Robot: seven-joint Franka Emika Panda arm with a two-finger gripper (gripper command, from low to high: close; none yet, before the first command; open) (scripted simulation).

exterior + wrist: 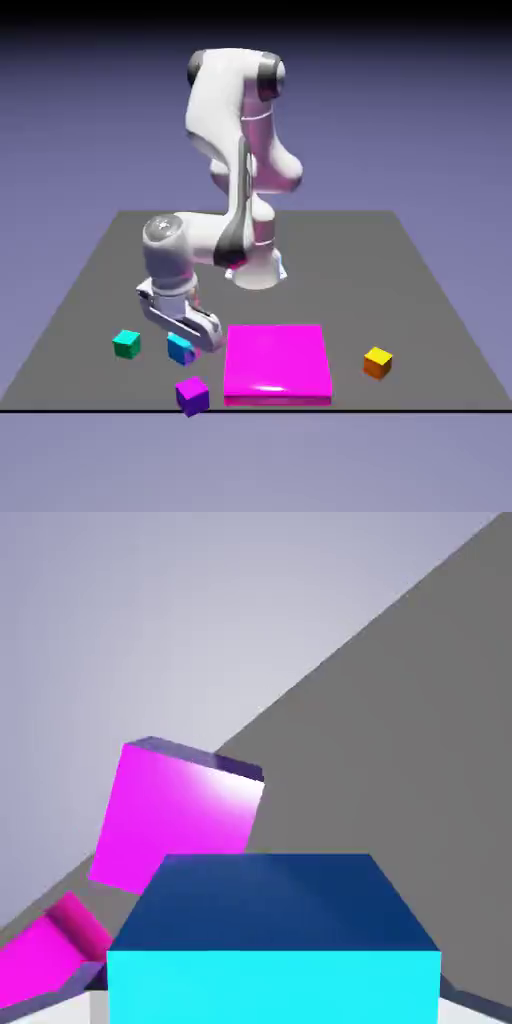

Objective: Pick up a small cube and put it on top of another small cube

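table [420, 300]: dark slab carrying everything | magenta flat square [277, 362]: just beside end effector, likely clutter | end effector [190, 345]: low, clamped on small cube [273, 982] | purple cube [175, 817]: near, beyond the tips, probable stacking base

I see the flat square [277, 362] at the table's front edge. From it, the small cube [181, 347] sits just at nine o'clock, another cube [126, 343] beyond; one [192, 394] at seven, one [377, 362] at three.

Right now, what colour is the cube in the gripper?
Bright cyan-blue cube; shows best in the hand view.
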